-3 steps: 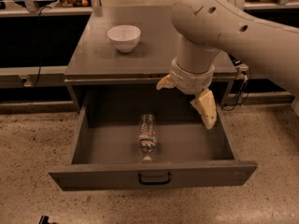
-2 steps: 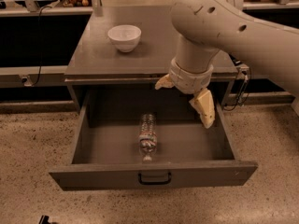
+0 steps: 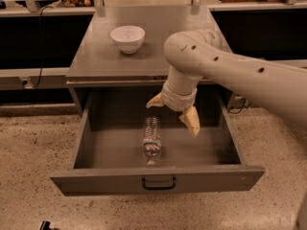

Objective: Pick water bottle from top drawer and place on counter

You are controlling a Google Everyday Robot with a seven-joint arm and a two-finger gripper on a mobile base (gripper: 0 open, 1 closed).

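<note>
Water bottle (image 3: 152, 140) lies on its side on the floor of the top drawer (image 3: 108, 150), just left of the frame's centre. Its length runs from the drawer's back toward the front panel, and the narrower end points at the panel. I can see the label band around its lower half. Nothing is touching it. The drawer is pulled well out, and its flat front with the dark pull handle (image 3: 158, 182) runs across the bottom of the frame.

My end effector (image 3: 173, 111) hangs over the rear part of the drawer, just above and to the right of the bottle's far end. Its two pale fingers (image 3: 191, 121) are spread apart with nothing between them. The arm (image 3: 249, 78) comes in from the right edge of the frame.

Above the drawer, the grey desk (image 3: 163, 37) fills the upper middle. A white bowl (image 3: 127, 38) stands upright on it toward the upper left. Behind it, a pale shelf (image 3: 144, 5) with metal posts crosses the top edge. Speckled floor (image 3: 29, 143) shows on either side of the cabinet.
</note>
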